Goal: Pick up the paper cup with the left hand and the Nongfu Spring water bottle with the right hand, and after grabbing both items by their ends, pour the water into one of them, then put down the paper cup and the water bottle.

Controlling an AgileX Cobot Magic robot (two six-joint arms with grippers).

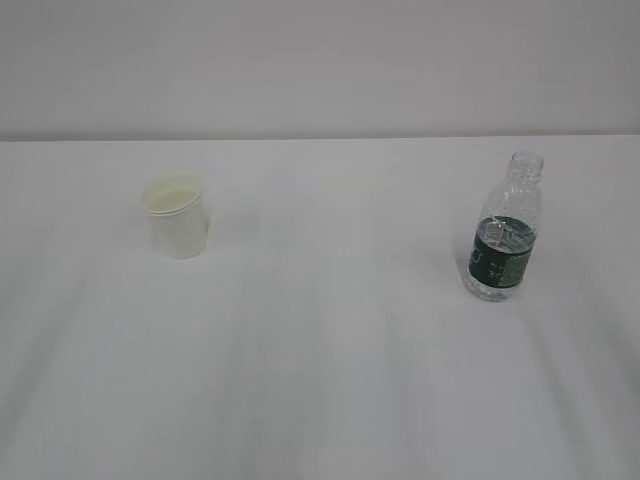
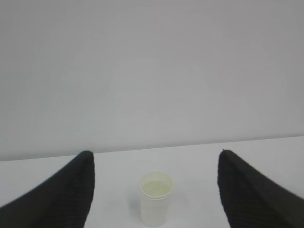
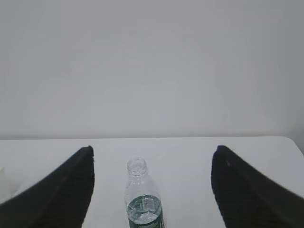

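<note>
The off-white paper cup (image 1: 178, 216) stands upright on the left of the white table, and the left wrist view shows the paper cup (image 2: 155, 198) some way ahead, apart from the black fingers. My left gripper (image 2: 155, 164) is open and empty. The capless Nongfu Spring water bottle (image 1: 507, 230), clear with a dark green label, stands upright on the right with water about level with the label's top. From the right wrist the bottle (image 3: 142, 199) appears ahead between the spread fingers, untouched. My right gripper (image 3: 153, 159) is open and empty. Neither arm shows in the exterior view.
The white table (image 1: 330, 380) runs back to a plain pale wall. The table's far right corner (image 3: 289, 140) shows in the right wrist view, where a pale blurred shape (image 3: 4, 187) sits at the left edge.
</note>
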